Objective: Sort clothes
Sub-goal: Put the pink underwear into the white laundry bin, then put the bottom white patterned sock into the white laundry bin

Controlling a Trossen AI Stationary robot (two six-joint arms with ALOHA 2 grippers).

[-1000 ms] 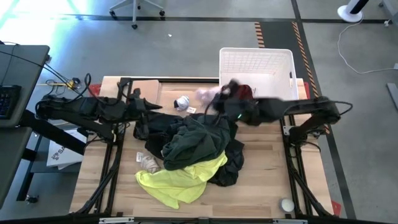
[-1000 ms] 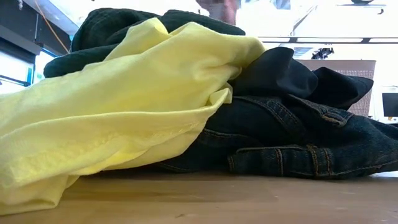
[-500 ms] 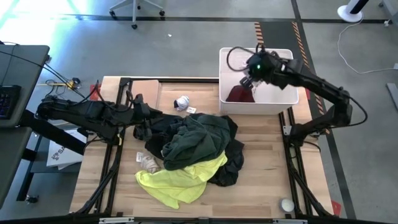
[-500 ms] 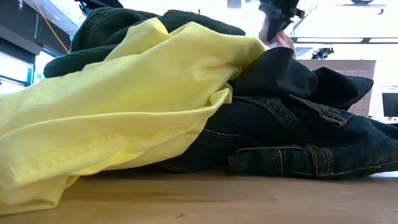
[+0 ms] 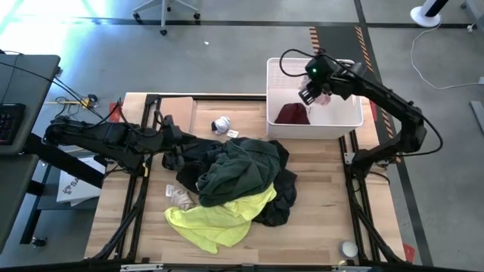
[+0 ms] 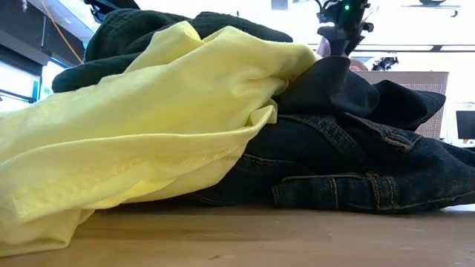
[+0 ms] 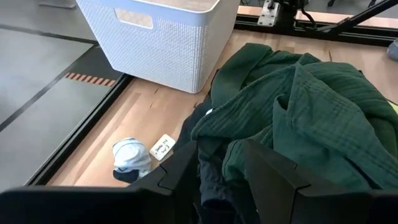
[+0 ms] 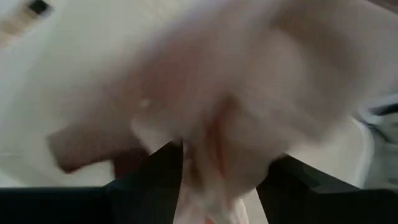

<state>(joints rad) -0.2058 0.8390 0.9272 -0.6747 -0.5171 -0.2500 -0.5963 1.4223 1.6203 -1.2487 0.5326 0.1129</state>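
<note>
The right hand [image 5: 321, 94] hangs over the white basket [image 5: 349, 115] at the far right of the desk [image 5: 325, 196], its fingers opening to release a pale pink garment [image 5: 325, 98], which fills the right wrist view [image 8: 249, 93] and droops between the two dark fingers. A maroon garment [image 5: 292, 114] lies inside the basket on its left side. The left hand [image 5: 171, 136] hovers over the left edge of the clothes pile, and in its wrist view the fingers [image 7: 180, 177] stand apart with dark cloth [image 7: 208, 180] lying in the gap between them. The pile covers the middle of the desk: a dark green garment [image 5: 238, 172] lies on top, black pieces [image 5: 280, 198] spread under and to its right, and a neon yellow garment [image 5: 219, 217] spills toward the near edge. In the low view the yellow garment [image 6: 148, 126] drapes over dark denim [image 6: 356, 170]. A small white-grey ball [image 5: 221, 125] rests on the desk just left of the basket, with a small tag [image 5: 234, 134] beside it. Another small pale ball [image 5: 349, 248] lies near the front right corner, well apart from the clothes.
</note>
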